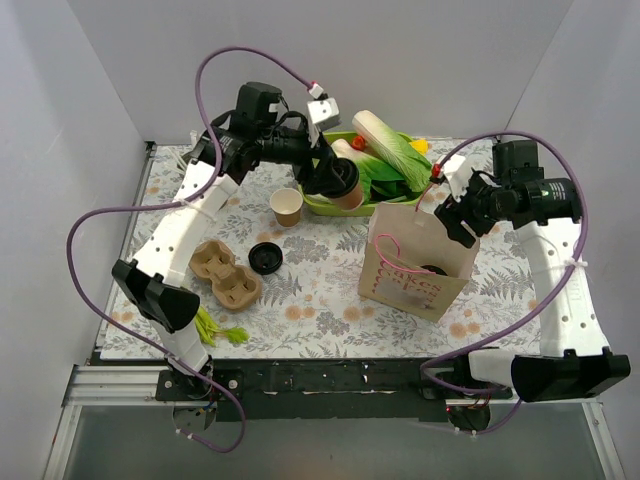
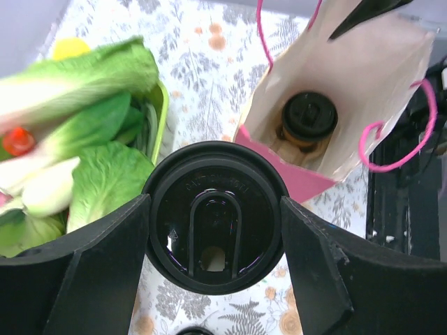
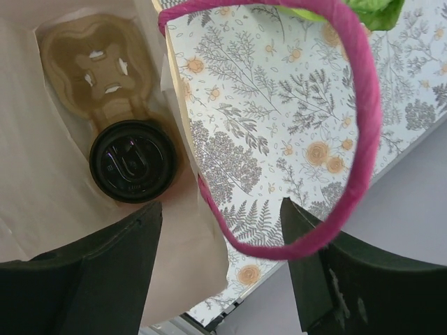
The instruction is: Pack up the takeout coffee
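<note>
Just left of the left gripper [image 2: 215, 209]: an open cup [image 1: 287, 206], tan outside, cream inside, and nearer the base a loose lid [image 1: 266, 258], round and black. Between that gripper's fingers [image 2: 105, 272], closed in on both sides: a lidded cup [image 2: 215, 234] with a glossy black top. Further right, directly under the right gripper [image 3: 222, 209], down in the paper bag [image 1: 415, 270]: a second capped cup [image 3: 133, 160] seated in a pulp tray [image 3: 94, 63]. Spread wide there, bag wall and pink handle [image 3: 363, 125] between the fingers, clamping nothing.
</note>
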{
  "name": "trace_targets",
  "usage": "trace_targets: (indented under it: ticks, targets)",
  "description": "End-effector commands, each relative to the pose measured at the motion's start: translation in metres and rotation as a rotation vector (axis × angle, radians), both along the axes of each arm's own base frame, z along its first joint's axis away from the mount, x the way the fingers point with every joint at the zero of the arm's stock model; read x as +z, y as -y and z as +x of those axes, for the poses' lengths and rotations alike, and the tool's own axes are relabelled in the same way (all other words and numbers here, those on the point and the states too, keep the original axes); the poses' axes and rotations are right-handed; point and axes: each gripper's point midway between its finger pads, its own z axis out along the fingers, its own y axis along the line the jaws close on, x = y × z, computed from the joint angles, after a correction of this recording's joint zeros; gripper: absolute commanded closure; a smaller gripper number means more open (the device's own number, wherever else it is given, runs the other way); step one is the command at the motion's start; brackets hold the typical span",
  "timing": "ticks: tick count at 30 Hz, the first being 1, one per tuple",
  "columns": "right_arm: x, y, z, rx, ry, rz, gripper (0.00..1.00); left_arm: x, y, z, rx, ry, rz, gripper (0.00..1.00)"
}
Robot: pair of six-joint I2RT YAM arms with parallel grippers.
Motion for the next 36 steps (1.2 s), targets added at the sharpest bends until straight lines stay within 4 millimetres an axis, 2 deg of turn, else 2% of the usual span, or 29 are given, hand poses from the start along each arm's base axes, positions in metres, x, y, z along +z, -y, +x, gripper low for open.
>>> trace_targets:
  ticks: [1,5,6,10,14,15,18,25,29,33,36]
  targets:
    - [-0.005,-0.008,0.001,0.092,-0.010,0.029,0.27,0.072,-0.012,-0.028,0.004,0.074,-0.113,1.00]
    - [-0.016,-0.016,-0.006,0.144,-0.049,0.058,0.40,0.089,-0.011,-0.039,-0.023,0.070,-0.156,1.00]
    - [-0.020,-0.017,-0.009,0.168,-0.059,0.062,0.48,0.090,-0.010,-0.042,-0.036,0.061,-0.161,1.00]
    - [-0.030,-0.029,-0.020,0.233,-0.125,0.113,0.66,0.089,-0.010,-0.050,-0.057,0.035,-0.168,1.00]
    - [-0.024,-0.040,-0.021,0.263,-0.129,0.169,0.73,0.089,-0.014,-0.048,-0.044,0.065,-0.145,1.00]
    - [-0.022,-0.042,-0.020,0.268,-0.127,0.179,0.80,0.091,-0.015,-0.048,-0.037,0.073,-0.144,1.00]
    - [-0.017,-0.054,-0.024,0.299,-0.129,0.219,0.91,0.094,-0.017,-0.053,-0.041,0.072,-0.145,1.00]
    - [-0.016,-0.089,-0.043,0.397,-0.177,0.249,0.99,0.093,-0.019,-0.067,-0.071,0.059,-0.141,1.00]
    - [-0.012,-0.107,-0.051,0.439,-0.199,0.257,0.99,0.093,-0.017,-0.074,-0.087,0.072,-0.131,1.00]
    - [-0.008,-0.116,-0.052,0.441,-0.202,0.252,0.99,0.093,-0.014,-0.089,-0.121,0.060,-0.120,1.00]
    - [-0.006,-0.119,-0.050,0.422,-0.198,0.249,0.99,0.083,-0.009,-0.106,-0.151,0.033,-0.090,1.00]
